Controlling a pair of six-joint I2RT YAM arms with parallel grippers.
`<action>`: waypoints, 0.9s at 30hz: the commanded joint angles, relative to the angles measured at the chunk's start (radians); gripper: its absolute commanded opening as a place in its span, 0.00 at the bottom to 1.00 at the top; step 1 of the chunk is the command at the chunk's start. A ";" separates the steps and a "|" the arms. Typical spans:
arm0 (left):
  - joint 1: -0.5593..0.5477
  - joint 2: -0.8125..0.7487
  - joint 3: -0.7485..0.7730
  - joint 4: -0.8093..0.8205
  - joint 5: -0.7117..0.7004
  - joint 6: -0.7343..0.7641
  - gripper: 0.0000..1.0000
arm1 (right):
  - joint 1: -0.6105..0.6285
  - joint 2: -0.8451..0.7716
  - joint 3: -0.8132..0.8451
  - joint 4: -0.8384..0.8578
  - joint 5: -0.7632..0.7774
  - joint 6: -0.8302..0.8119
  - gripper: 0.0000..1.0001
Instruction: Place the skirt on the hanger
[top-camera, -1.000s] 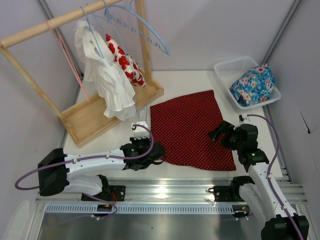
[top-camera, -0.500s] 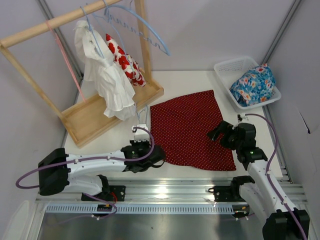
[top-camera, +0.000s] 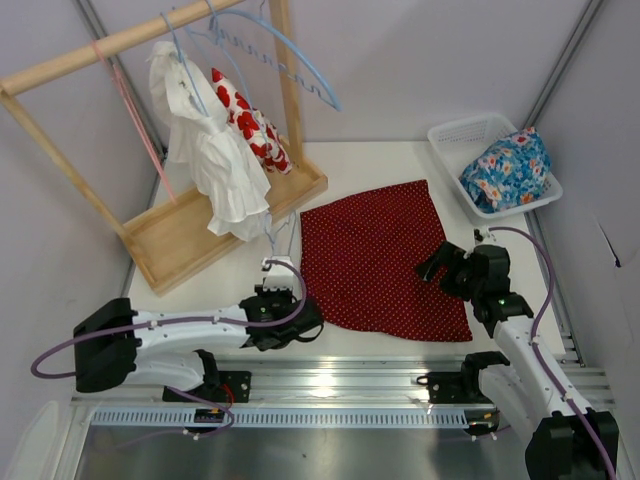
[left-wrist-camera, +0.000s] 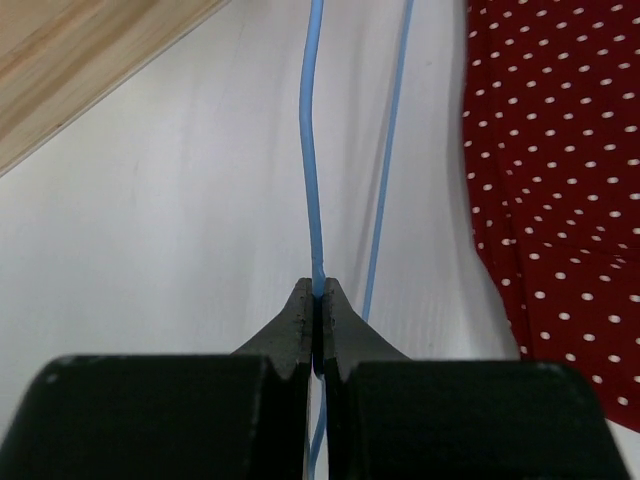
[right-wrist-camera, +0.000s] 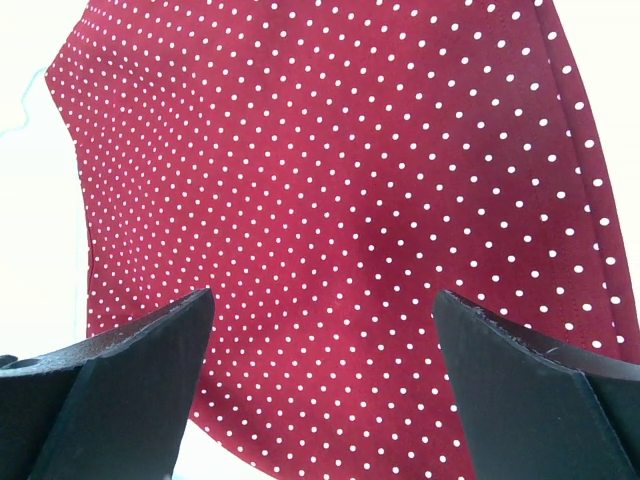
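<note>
One pincer (left-wrist-camera: 316, 292) clamps the hanger (left-wrist-camera: 305, 130)

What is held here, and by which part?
The left end effector grips the hanger by one frame wire; the right end effector, open above the skirt, holds nothing.

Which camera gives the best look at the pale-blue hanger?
Left wrist: the hanger wire runs close up, pinched in the shut left hand. Top external shows only thin wire strands beyond that hand. Right wrist is filled by the skirt, with at most a faint trace.
</note>
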 joint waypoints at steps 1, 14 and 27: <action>-0.006 -0.077 -0.019 0.163 0.020 0.134 0.00 | 0.005 -0.001 0.049 0.012 0.021 -0.008 0.99; 0.057 -0.079 -0.051 0.047 0.032 -0.006 0.25 | 0.005 0.004 0.060 -0.014 0.060 -0.018 0.99; 0.058 -0.202 0.225 -0.253 0.168 0.012 0.88 | -0.053 0.042 0.169 -0.273 0.277 0.031 0.99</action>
